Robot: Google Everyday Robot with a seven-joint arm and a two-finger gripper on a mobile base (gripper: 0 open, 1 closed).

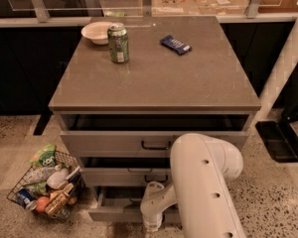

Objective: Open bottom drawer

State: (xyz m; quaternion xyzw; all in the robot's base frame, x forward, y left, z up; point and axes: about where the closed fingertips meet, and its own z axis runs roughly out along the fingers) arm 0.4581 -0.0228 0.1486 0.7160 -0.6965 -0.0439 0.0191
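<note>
Grey-beige, the bottom drawer (pixel 114 214) sits partly pulled out at the foot of the cabinet (pixel 154 83). The white gripper (pixel 152 223) hangs low at the middle of its front, whose visible stretch runs toward the gripper's 9 o'clock. Whether it clasps anything, I cannot tell.
</note>
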